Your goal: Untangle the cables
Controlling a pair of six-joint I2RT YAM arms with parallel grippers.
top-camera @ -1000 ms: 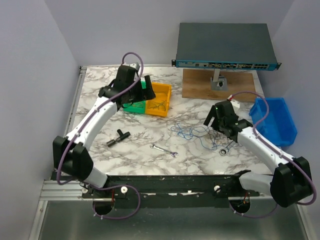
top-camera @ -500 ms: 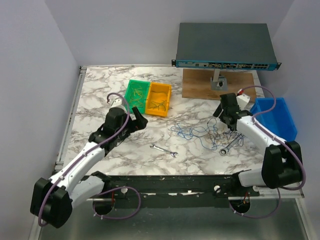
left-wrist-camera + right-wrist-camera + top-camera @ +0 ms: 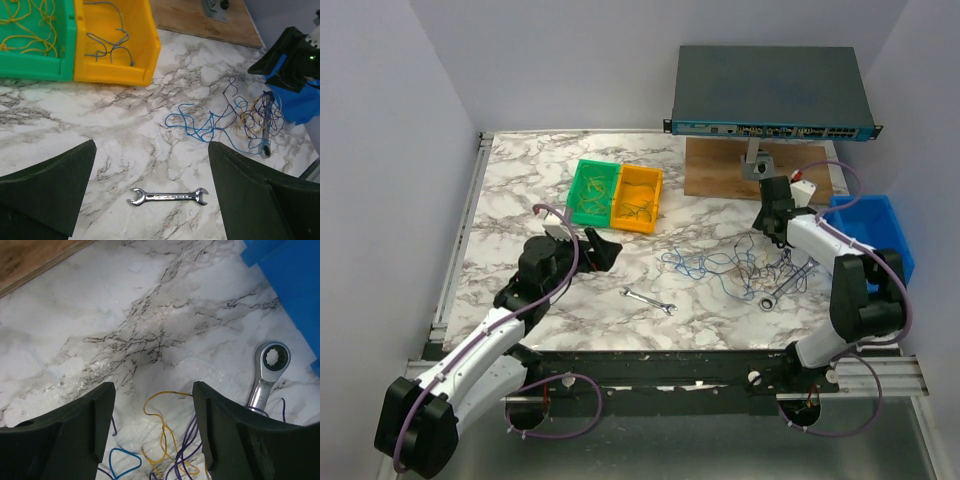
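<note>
The cables [image 3: 735, 265] lie as a loose tangle of thin blue, yellow and purple wires on the marble table, right of centre. They also show in the left wrist view [image 3: 235, 117] and the right wrist view [image 3: 167, 437]. My right gripper [image 3: 768, 232] is open just above the far edge of the tangle, with a yellow loop between its fingers [image 3: 152, 387]. My left gripper [image 3: 603, 250] is open and empty, left of the tangle, well above the table [image 3: 151, 145] and facing a silver wrench [image 3: 167, 196].
A ratchet wrench [image 3: 775, 293] lies in the right side of the tangle. A green bin [image 3: 592, 190] holds yellow wires and a yellow bin [image 3: 638, 198] holds blue ones. A blue bin [image 3: 875, 240], a wooden board [image 3: 720, 175] and a network switch [image 3: 770, 90] stand at the right and back.
My left arm has swung back from the bins and come down toward the table's middle left. My right gripper has moved to the far side of the tangle.
</note>
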